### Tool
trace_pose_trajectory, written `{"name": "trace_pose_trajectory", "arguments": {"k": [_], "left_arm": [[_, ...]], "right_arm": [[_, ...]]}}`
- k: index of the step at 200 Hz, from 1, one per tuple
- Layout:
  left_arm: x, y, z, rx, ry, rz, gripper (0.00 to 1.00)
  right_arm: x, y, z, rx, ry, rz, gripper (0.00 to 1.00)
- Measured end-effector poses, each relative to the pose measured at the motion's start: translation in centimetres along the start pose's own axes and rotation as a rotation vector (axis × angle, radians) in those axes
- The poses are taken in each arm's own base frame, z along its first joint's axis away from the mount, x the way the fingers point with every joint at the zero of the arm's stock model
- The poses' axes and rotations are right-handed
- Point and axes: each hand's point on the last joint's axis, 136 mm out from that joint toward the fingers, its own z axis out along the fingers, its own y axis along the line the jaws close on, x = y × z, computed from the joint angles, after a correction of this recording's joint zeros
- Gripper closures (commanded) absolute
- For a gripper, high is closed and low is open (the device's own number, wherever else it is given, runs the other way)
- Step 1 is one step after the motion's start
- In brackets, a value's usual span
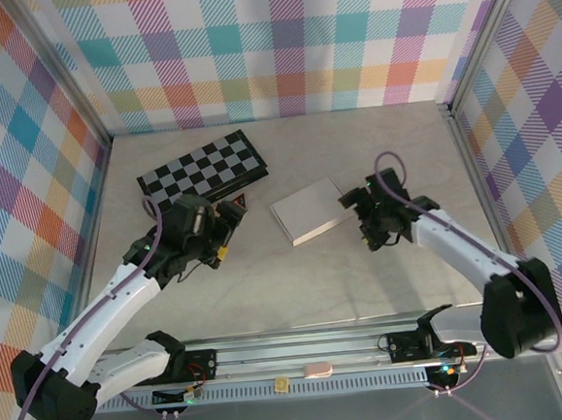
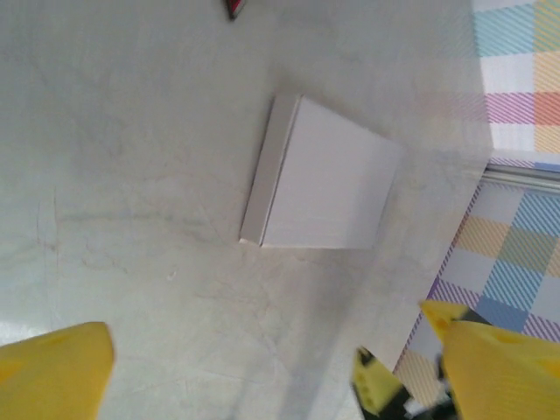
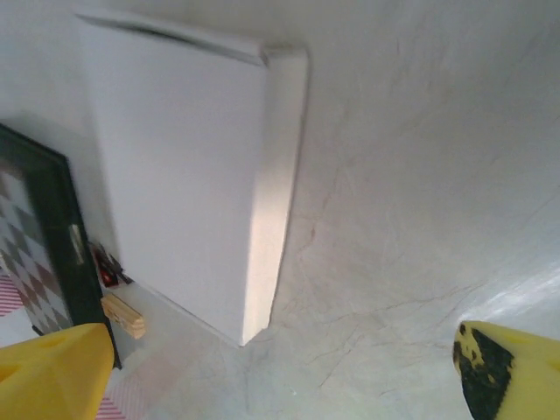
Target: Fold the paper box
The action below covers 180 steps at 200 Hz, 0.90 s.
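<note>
1 flat rectangular white cardboard paper box (image 1: 309,212).

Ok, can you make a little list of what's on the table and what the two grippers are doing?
paper box: white, shallow, lying flat between the grippers
checkered board: black and grey, behind the left gripper
left gripper: open, empty, apart from the box
right gripper: open, empty, near the box's right edge
table: pale, marbled
</note>
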Motion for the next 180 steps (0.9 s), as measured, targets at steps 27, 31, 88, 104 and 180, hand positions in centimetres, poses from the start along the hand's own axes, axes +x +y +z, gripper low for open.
{"name": "trace_pose_trajectory", "arguments": {"k": [27, 31, 88, 104, 180], "left_arm": [[-3.0, -1.8, -2.1, 0.041, -0.122, 0.165, 0.0], [-3.5, -1.8, -2.5, 0.039, -0.149, 0.19, 0.0], [-10.8, 2.6, -5.7, -0.222, -0.623, 0.596, 0.0], [-11.4, 5.4, -3.4, -0.307, -0.643, 0.736, 0.0], [-15.1, 13.3, 7.7, -0.422, -0.506, 0.876, 0.0]], "right_arm": [[-4.0, 1.7, -6.3, -0.038, -0.189, -0.192, 0.01], [-4.5, 2.1, -7.2, -0.046, -0.22, -0.226, 0.01], [-10.7, 0.1, -11.9, 0.066, -0.697, -0.634, 0.01], [-10.8, -3.1, -7.8, 0.108, -0.73, -0.794, 0.01], [-12.3, -5.3, 2.1, 0.064, -0.652, -1.012, 0.01]]}}
